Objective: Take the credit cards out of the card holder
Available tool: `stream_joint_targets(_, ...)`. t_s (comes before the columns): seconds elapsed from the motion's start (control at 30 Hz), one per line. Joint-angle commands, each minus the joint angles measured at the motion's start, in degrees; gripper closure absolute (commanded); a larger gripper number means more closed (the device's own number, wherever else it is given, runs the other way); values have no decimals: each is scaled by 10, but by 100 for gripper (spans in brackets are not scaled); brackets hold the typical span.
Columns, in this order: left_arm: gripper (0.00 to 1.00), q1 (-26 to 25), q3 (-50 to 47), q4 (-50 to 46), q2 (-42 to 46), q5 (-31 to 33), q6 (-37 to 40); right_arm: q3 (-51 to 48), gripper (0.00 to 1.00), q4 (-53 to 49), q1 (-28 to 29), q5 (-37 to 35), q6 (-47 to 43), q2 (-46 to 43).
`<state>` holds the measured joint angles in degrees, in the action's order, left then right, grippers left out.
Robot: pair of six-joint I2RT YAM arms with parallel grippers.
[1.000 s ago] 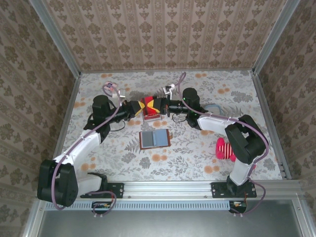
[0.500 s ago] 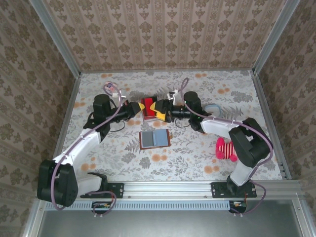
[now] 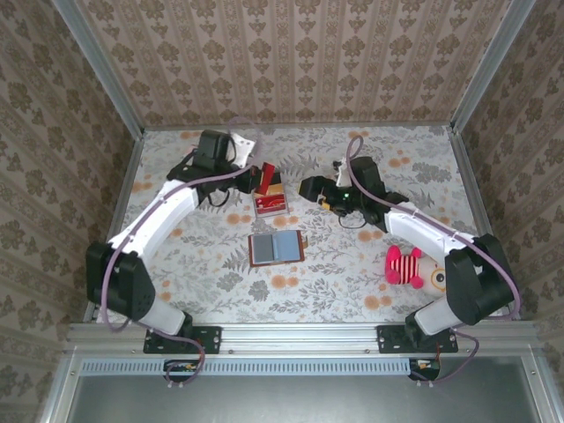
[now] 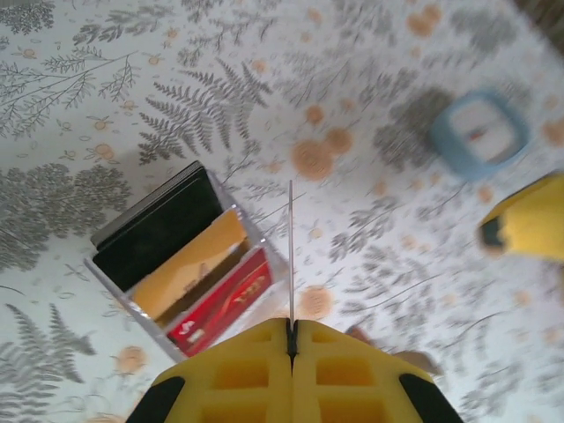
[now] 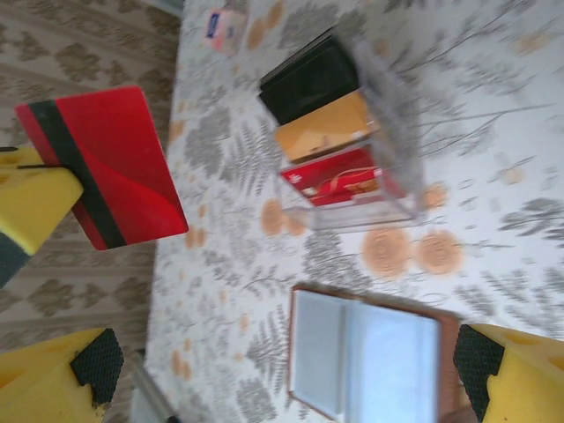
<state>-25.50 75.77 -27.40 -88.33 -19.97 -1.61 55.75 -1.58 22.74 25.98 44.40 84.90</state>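
Observation:
A clear card holder (image 3: 270, 205) stands mid-table with black, orange and red credit cards (image 4: 185, 264) upright in it. My left gripper (image 3: 256, 173) hangs just above and behind it, shut on a red credit card with a black stripe (image 5: 106, 176). That card shows edge-on as a thin line (image 4: 291, 256) rising from the closed yellow fingers (image 4: 256, 370). The right gripper (image 3: 308, 188) is to the holder's right, open, and nothing lies between its fingers (image 5: 53, 379). The holder (image 5: 344, 132) sits beyond them.
A brown wallet (image 3: 276, 248) lies open in front of the holder, its grey-blue inside (image 5: 379, 352) up. A pink striped plush toy (image 3: 407, 266) sits at the right front. A light blue ring (image 4: 480, 132) and a pink-and-white packet (image 5: 220, 25) lie farther off.
Both grippers met at the holder. The left one then moved slightly toward the back of the table with the red card, while the right one opened and pulled away to the right.

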Motion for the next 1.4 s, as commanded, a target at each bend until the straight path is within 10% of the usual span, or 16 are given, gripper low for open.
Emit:
stream_joint_targets(0.0, 100, -3, 41, -66, -33, 40, 185, 26, 0, -112, -21, -47, -69, -5)
stream_joint_targets(0.57, 100, -34, 151, -189, -158, 34, 500, -16, 0, -116, -39, -40, -68, -30)
stream_joint_targets(1.37, 83, -53, 206, -193, -256, 118, 512, -65, 0, -105, -38, -52, -42, -86)
